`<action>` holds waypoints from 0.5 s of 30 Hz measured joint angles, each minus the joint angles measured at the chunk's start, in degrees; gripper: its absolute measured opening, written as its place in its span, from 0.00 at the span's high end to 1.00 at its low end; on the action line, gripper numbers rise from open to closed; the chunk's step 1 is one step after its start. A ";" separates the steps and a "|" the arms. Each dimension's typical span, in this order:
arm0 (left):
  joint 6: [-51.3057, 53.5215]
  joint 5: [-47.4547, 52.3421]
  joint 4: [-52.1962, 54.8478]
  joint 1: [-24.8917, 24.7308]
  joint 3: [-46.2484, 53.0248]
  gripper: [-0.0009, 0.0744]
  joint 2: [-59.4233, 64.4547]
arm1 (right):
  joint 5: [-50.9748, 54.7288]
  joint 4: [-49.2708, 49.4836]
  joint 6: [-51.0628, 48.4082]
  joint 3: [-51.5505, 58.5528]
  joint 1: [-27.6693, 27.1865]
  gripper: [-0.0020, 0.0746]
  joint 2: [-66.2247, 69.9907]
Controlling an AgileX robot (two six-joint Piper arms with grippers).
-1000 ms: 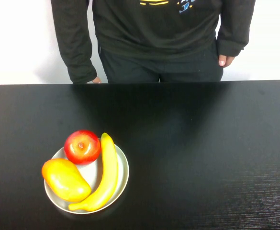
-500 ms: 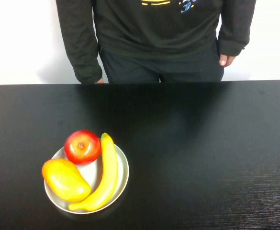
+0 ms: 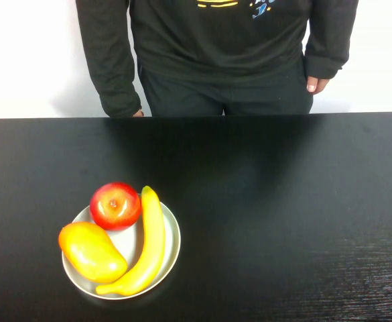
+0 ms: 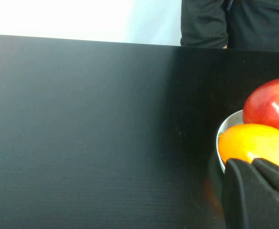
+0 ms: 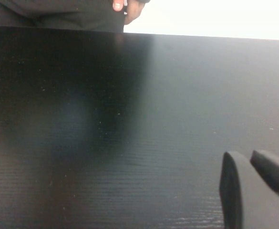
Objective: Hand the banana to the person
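Observation:
The banana [image 3: 152,241] lies along the right side of a white plate [image 3: 174,235] at the table's near left. It is hidden in both wrist views. The person [image 3: 216,47] stands behind the far edge with both arms hanging down and one bare hand [image 3: 314,84] at the side. Neither gripper shows in the high view. My left gripper [image 4: 256,164] is shut and empty, held well above the table, short of the plate. My right gripper [image 5: 244,155] is shut and empty over bare table on the right.
A red apple [image 3: 115,205] and an orange-yellow mango [image 3: 92,251] share the plate, left of the banana. Both also show in the left wrist view, the apple [image 4: 270,105] behind the mango [image 4: 253,143]. The black table [image 3: 283,201] spreads wide to the right.
The person's arm on the left of the high view has shifted slightly. The fruit and the plate have not moved.

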 joint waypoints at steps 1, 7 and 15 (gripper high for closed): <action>0.00 0.00 0.00 0.00 0.00 0.99 0.00 | 0.00 0.00 0.00 0.00 0.00 0.98 0.00; -0.78 -0.27 0.00 0.00 0.00 0.99 0.00 | 0.00 0.00 0.00 0.00 0.00 0.98 0.00; -13.39 -6.67 -7.92 0.00 0.00 0.99 0.00 | 0.00 0.00 0.00 0.00 0.00 0.98 0.00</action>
